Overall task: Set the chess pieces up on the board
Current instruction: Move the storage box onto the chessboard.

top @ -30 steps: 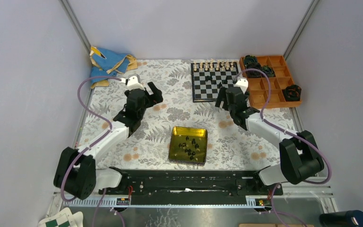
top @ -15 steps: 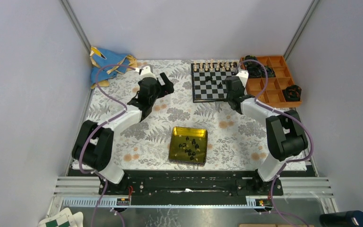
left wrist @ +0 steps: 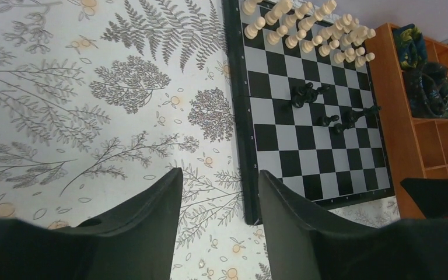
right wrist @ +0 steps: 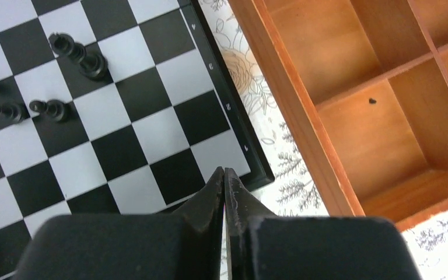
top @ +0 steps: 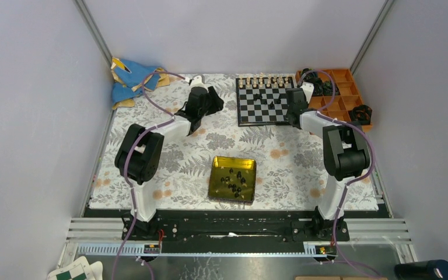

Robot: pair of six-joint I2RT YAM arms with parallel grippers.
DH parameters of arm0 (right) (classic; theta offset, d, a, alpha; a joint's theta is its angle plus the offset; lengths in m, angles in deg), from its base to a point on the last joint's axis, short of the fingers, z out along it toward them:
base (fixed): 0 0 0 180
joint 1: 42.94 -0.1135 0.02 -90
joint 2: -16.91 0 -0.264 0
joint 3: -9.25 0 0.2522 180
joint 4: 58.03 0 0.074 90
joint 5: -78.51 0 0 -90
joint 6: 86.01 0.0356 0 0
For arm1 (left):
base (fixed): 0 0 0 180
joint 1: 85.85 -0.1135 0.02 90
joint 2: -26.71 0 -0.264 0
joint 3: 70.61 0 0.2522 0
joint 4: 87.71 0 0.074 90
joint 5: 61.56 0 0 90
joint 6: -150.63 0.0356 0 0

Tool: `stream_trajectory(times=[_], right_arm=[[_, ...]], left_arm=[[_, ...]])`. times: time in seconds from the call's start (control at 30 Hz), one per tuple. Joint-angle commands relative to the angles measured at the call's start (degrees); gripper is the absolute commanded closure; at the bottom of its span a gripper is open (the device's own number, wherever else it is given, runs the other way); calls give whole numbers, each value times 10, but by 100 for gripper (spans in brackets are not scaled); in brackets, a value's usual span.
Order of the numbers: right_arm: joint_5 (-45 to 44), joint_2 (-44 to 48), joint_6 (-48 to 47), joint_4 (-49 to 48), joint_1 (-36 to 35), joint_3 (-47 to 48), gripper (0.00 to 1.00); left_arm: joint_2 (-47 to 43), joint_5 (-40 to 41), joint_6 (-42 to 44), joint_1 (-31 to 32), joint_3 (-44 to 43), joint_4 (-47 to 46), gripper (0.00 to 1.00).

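Note:
The board (top: 249, 112) lies at the far middle of the table, a row of cream pieces (top: 262, 79) along its far edge. A few black chess pieces (left wrist: 307, 93) stand or lie loose near the board's centre; the right wrist view shows them too (right wrist: 80, 57). More black pieces (top: 234, 178) sit in the yellow tin (top: 215, 175). My left gripper (left wrist: 219, 182) is open and empty, low over the cloth just off the board's (left wrist: 303, 160) near-left corner. My right gripper (right wrist: 224, 172) is shut on nothing, its tip at the board's (right wrist: 122, 149) right edge.
An orange compartment tray (top: 337, 111) with dark round lumps stands right of the board, close to my right gripper (top: 295, 100). A blue cloth (top: 131, 79) is bunched at the far left corner. A leaf-patterned mat (top: 151, 169) covers the table.
Both arms have reached farther back. My left gripper moved right to the board's left edge and its jaws narrowed. My right gripper went from open to shut at the board's right edge.

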Motion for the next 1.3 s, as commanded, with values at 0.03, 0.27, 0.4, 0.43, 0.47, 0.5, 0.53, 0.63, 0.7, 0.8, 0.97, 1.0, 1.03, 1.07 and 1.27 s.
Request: stream_trajectory(times=[0.03, 0.27, 0.4, 0.43, 0.47, 0.5, 0.53, 0.63, 0.7, 0.8, 0.97, 1.0, 1.03, 1.07, 1.27], right_arm=[[-2, -38, -15, -11, 15, 65, 99], [2, -95, -23, 16, 33, 146, 100], [2, -134, -26, 66, 38, 209, 100], [3, -143, -26, 77, 40, 224, 100], [4, -153, -26, 87, 41, 239, 100], [7, -163, -25, 101, 44, 257, 100], [9, -173, -25, 114, 47, 275, 100], [15, -204, -23, 156, 53, 327, 100], [20, -220, -20, 176, 57, 354, 100], [24, -242, -18, 202, 62, 388, 100], [32, -267, -17, 224, 69, 424, 100], [33, -272, -18, 229, 69, 432, 100], [34, -278, -18, 234, 70, 439, 100], [38, -282, -19, 237, 70, 445, 100], [57, -310, -27, 263, 70, 492, 100]], left_arm=[[40, -30, -4, -2, -50, -29, 50], [83, -56, -7, -17, -87, -26, 61], [105, -77, -13, -27, -113, -20, 62], [111, -81, -15, -29, -120, -18, 62], [117, -85, -17, -31, -127, -16, 62], [124, -89, -18, -32, -134, -14, 62], [131, -91, -19, -33, -142, -11, 62], [152, -101, -24, -35, -167, -7, 63], [169, -107, -26, -34, -183, 0, 63], [187, -115, -29, -35, -203, 6, 63], [211, -126, -36, -36, -225, 6, 64], [214, -127, -36, -37, -228, 6, 64], [216, -128, -38, -37, -229, 6, 64], [218, -129, -38, -38, -229, 5, 64], [230, -135, -46, -42, -234, -2, 64]])
